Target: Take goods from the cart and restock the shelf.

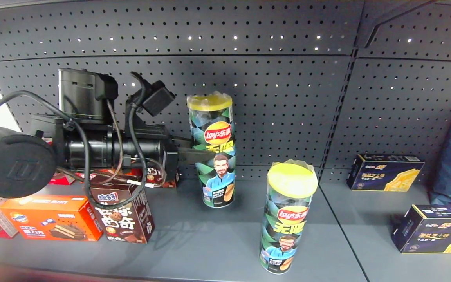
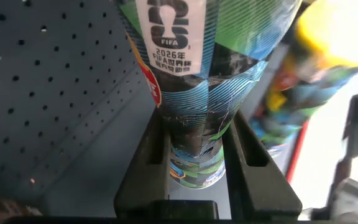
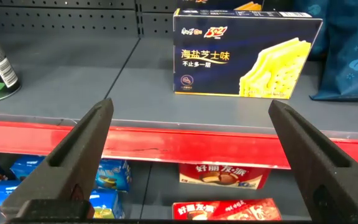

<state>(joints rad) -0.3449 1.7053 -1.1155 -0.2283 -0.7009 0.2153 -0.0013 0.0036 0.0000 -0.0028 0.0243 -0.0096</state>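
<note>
Clamping the rear chip can [image 1: 213, 129] upright on the shelf [image 1: 194, 243], left gripper [image 2: 197, 134]; right gripper [image 3: 190, 106] spread wide.

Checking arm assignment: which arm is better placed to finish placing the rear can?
Left. The left pincer grips the rear can, upright at the back of the shelf. The right pincer is open and empty, facing a blue box farther along.

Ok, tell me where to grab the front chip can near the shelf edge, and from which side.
Grip the front chip can around mid-body, below its yellow lid, coming level from the open aisle side. It stands upright, a round tube with bare shelf on both sides, so jaws should probably straddle it there.
</note>
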